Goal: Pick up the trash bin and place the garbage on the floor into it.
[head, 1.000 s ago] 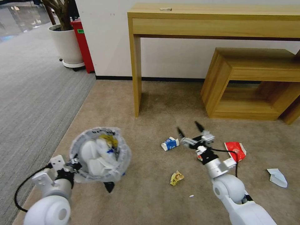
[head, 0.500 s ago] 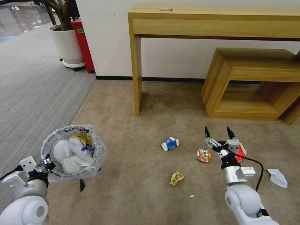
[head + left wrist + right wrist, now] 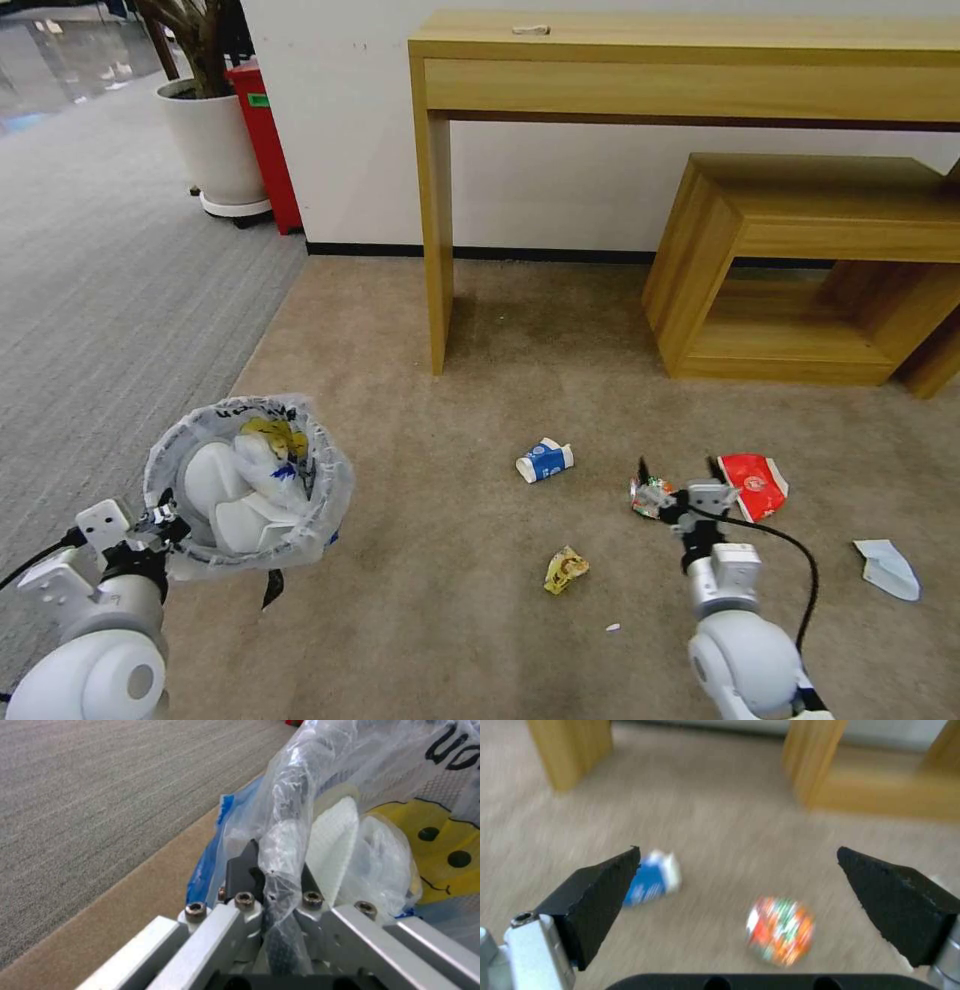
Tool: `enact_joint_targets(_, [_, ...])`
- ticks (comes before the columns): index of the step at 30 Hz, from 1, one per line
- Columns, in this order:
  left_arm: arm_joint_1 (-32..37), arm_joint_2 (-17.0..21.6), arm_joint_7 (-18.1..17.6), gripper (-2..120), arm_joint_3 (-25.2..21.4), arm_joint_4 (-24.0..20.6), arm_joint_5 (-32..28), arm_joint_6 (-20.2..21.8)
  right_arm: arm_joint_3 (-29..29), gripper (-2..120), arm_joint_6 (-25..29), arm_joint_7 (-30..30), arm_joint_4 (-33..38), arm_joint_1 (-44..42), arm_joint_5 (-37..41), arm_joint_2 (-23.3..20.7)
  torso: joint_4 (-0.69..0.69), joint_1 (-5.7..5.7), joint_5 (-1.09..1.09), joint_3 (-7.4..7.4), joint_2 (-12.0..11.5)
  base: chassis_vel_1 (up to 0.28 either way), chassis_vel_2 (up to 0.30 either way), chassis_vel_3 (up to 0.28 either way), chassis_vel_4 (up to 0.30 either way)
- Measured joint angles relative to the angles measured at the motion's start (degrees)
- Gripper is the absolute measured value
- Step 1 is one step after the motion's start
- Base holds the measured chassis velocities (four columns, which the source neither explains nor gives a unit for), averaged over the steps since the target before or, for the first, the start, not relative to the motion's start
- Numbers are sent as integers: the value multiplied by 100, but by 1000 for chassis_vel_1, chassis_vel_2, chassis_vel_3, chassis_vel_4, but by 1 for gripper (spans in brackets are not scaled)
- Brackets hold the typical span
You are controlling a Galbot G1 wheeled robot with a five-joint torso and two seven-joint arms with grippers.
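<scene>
Right gripper point(image 3: 680, 468) lower — nearer crumpled wrapper point(image 3: 650, 494)

We think this is an office or a lobby. We see grey ribbed carpet point(image 3: 110, 290) beside beige carpet point(image 3: 480, 340), a white wall point(image 3: 340, 130), wooden side tables point(image 3: 700, 70), a big potted plant point(image 3: 205, 120) and a tall red bin point(image 3: 262, 135).

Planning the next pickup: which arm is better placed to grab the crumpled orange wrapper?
The right. Its gripper hangs open well above the wrapper, while the left gripper is shut on the bin rim, well off to the left.
</scene>
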Motion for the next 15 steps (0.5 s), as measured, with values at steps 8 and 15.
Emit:
enact_joint_targets(8, [71, -129, 5, 1, 82, -164, 227, 0, -893, 100, -1515, 892, -591, 653, 1689, 222, 1, 0, 0, 0, 0, 0, 0, 0, 0])
enact_joint_targets(15, [106, -183, 4, 1, 75, -240, 263, 4, -1168, 100, -2323, 1627, -1007, 1101, 2649, 332, 0, 0, 1, 0, 0, 0, 0, 0, 0])
